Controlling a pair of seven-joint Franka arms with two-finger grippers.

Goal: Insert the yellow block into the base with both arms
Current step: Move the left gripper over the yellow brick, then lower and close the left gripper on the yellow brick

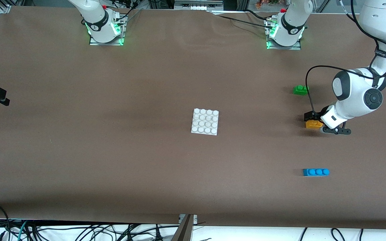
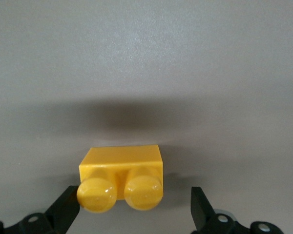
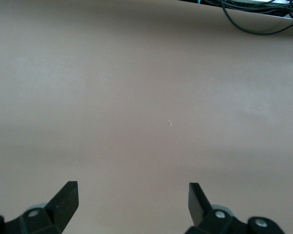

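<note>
Lying between the left jaws (image 2: 135, 207), yellow block (image 2: 121, 176) ungripped.

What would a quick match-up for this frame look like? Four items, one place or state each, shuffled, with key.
Items:
1. yellow block
2. green brick
3. blue brick
4. base

Places/states:
A. nearest the front camera, three studs
B. mid-table, nothing on its studs
C. between the open fingers of the left gripper, not clamped
D. nearest the arm bases

Pairs: 1-C, 2-D, 3-A, 4-B
</note>
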